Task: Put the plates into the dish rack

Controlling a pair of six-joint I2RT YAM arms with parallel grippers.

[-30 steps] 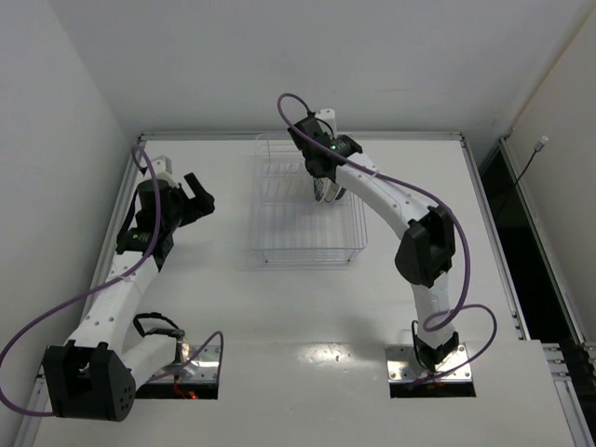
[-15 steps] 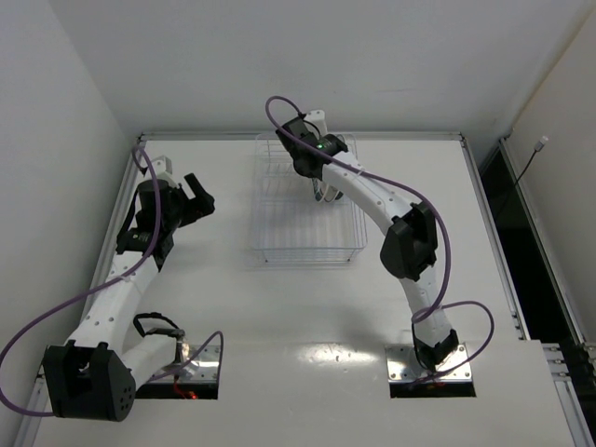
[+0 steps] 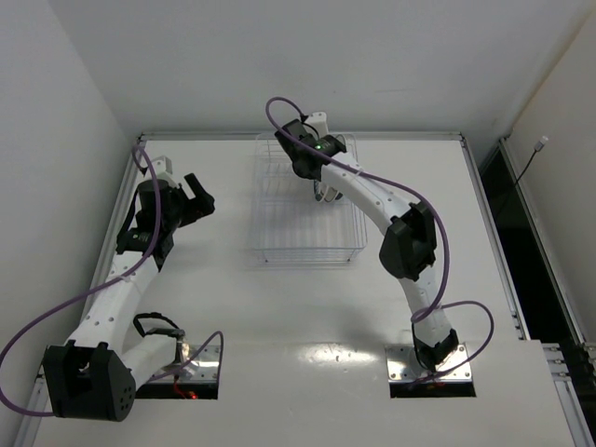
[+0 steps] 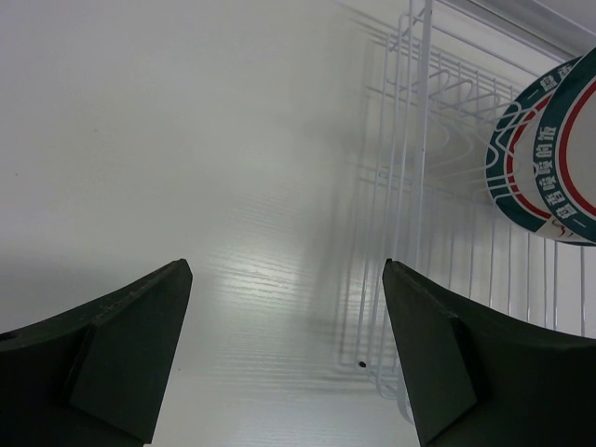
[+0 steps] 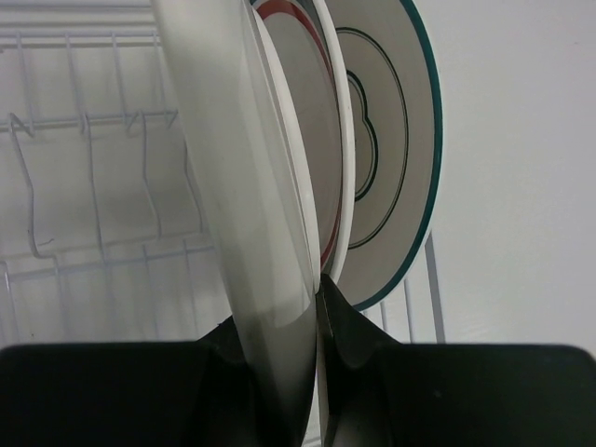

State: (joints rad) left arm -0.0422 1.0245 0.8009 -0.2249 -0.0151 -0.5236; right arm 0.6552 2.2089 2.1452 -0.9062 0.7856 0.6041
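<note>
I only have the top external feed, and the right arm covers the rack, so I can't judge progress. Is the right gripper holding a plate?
Observer: Yes. In the right wrist view the right gripper is shut on a pale plate, held on edge at the dish rack.
Operator: Are any plates in the rack?
Observer: Yes, two ringed plates stand on edge right beside the held one. The left wrist view shows their green and red rim rings.
Operator: And the left gripper?
Observer: The left gripper is open and holds nothing. It faces the rack's side wall.
</note>
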